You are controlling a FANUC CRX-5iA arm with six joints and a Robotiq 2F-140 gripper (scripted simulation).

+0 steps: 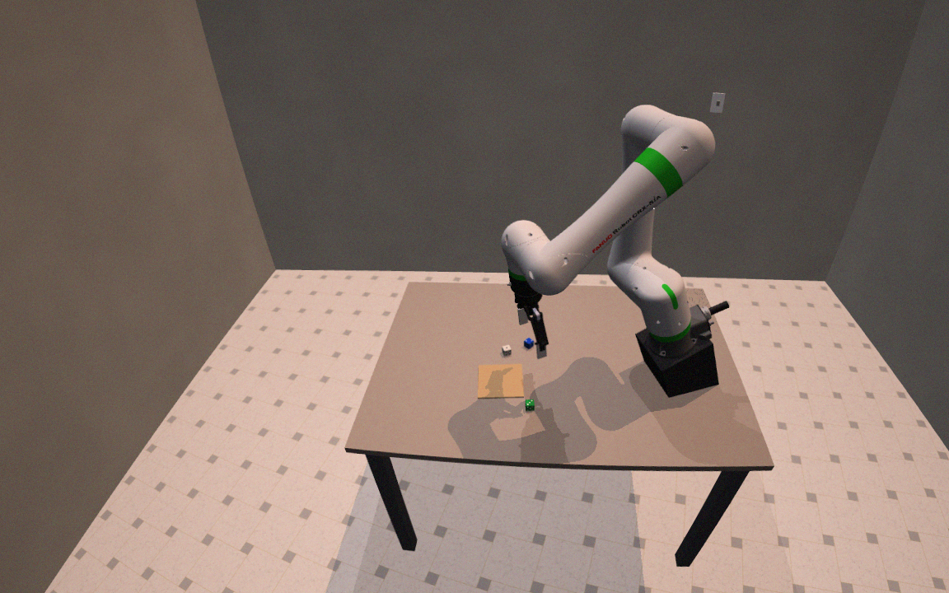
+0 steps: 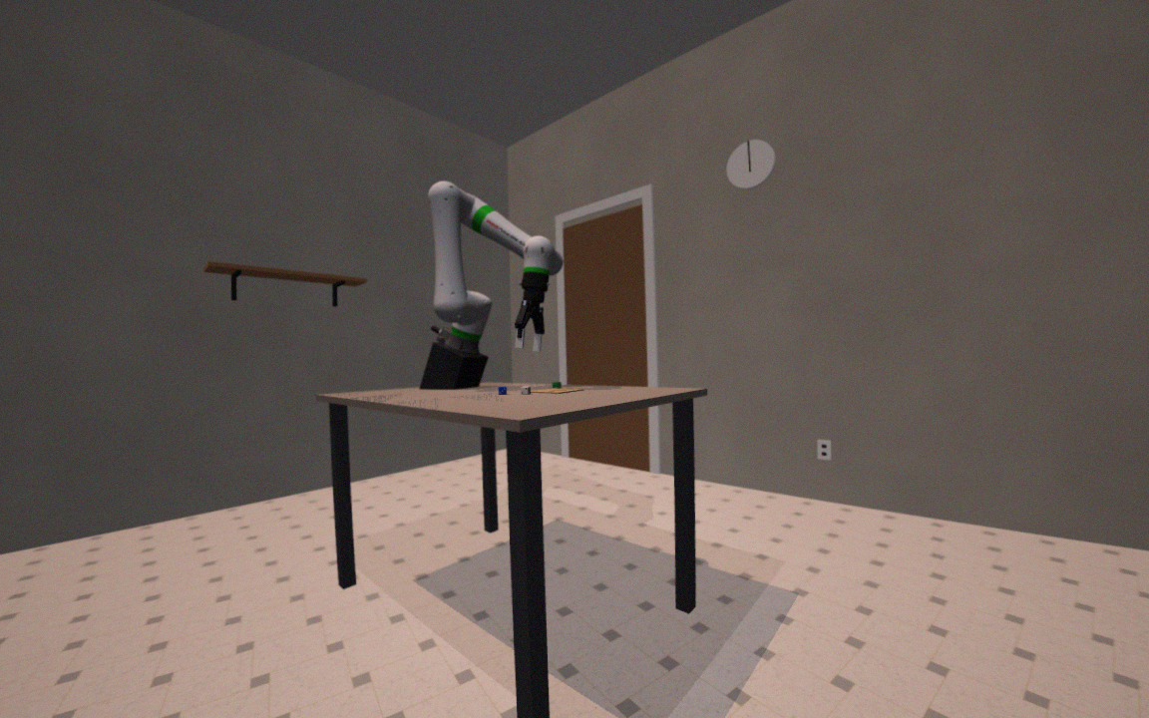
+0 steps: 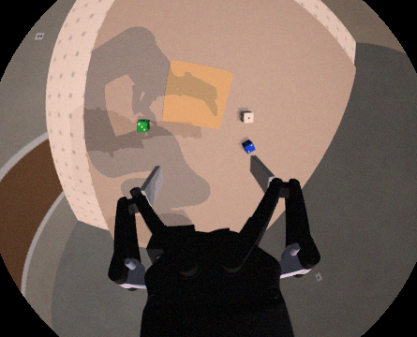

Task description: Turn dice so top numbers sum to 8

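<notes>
The orange mat (image 1: 488,372) (image 2: 566,390) (image 3: 177,112) lies flat on the table with no die on it. A green die (image 1: 530,404) (image 2: 557,384) (image 3: 142,125) lies off the mat, near its front right corner in the top view; its top seems to show 3. A white die (image 1: 506,350) (image 2: 526,390) (image 3: 248,117) lies behind the mat, its top showing 1. A blue die (image 1: 529,343) (image 2: 502,390) (image 3: 248,146) lies beside the white die; its top number is too small to tell. My gripper (image 1: 531,335) (image 2: 528,342) (image 3: 205,168) is open and empty, high above the table.
The table (image 1: 418,324) (image 2: 436,406) (image 3: 283,70) carries the dark robot base (image 1: 678,365) (image 2: 454,367) at its right in the top view. The arm's shadow falls across the mat and the green die. The white and blue dice are close together.
</notes>
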